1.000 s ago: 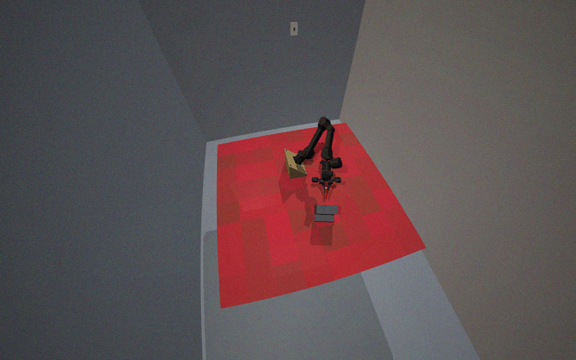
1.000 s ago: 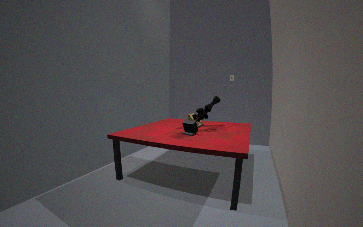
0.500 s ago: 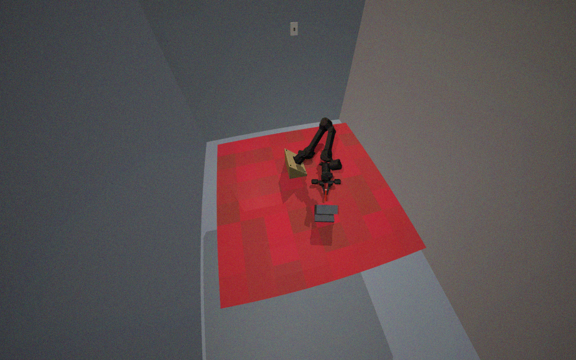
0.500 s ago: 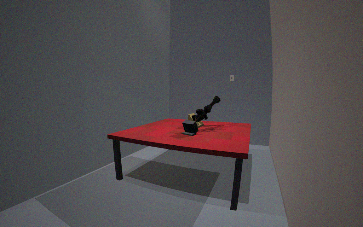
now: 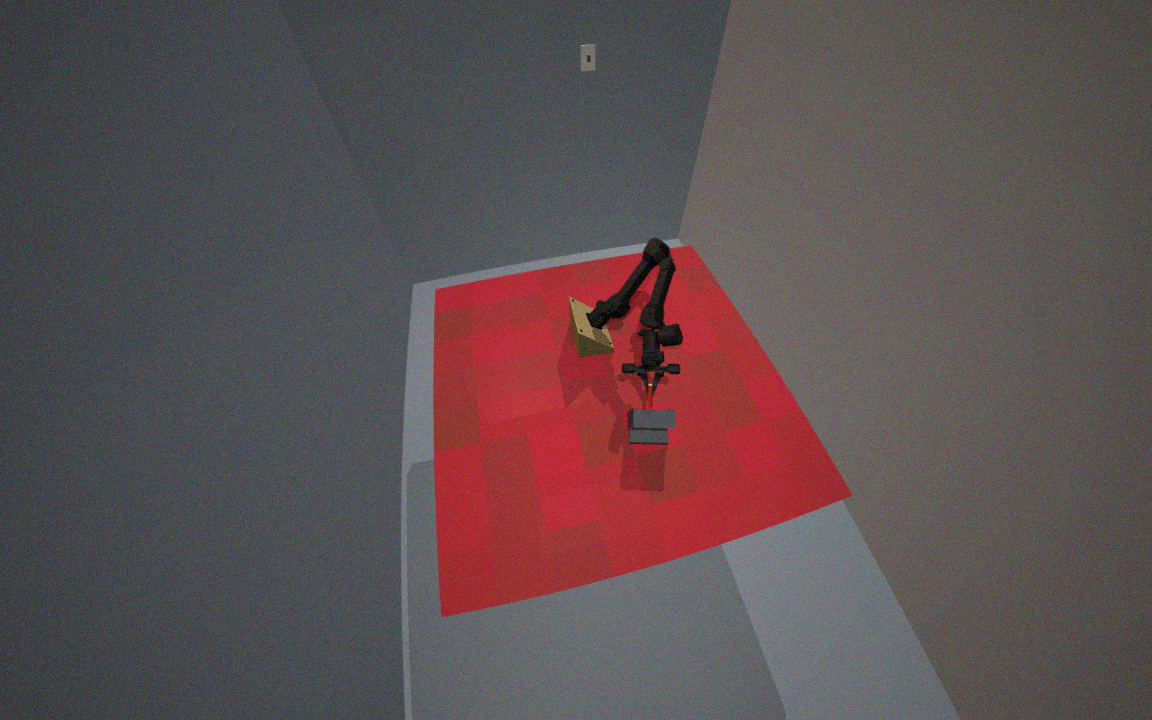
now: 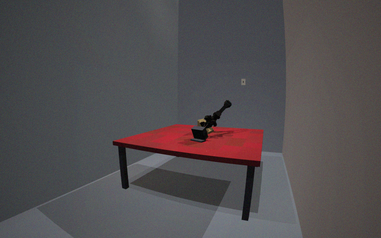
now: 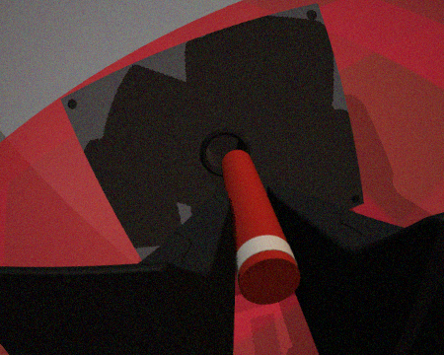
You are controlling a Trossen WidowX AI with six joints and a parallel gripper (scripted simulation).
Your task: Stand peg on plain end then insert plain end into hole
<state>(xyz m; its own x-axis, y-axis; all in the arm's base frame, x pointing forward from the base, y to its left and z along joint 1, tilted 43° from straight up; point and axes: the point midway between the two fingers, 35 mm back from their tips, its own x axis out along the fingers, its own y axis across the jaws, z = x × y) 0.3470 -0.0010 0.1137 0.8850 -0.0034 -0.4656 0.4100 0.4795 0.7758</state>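
The red peg [image 7: 246,193] has its white band [image 7: 264,248] at the end nearer the wrist camera. Its plain end is at the mouth of the round hole [image 7: 213,144] in the sloped grey panel [image 7: 96,113] [image 5: 652,418]. I cannot tell how deep the peg is in. My gripper [image 7: 248,201] [image 5: 649,380] is shut on the peg ahead of the band, pointing down at the panel's face. In the exterior view the panel [image 6: 199,133] shows from behind as a dark block and hides the peg, but not the gripper.
The red table [image 5: 490,501] [image 6: 233,147] carries the arm and the panel. A tan wedge-shaped block [image 5: 587,331] [image 6: 200,121] stands at the arm's base, behind and left of the panel.
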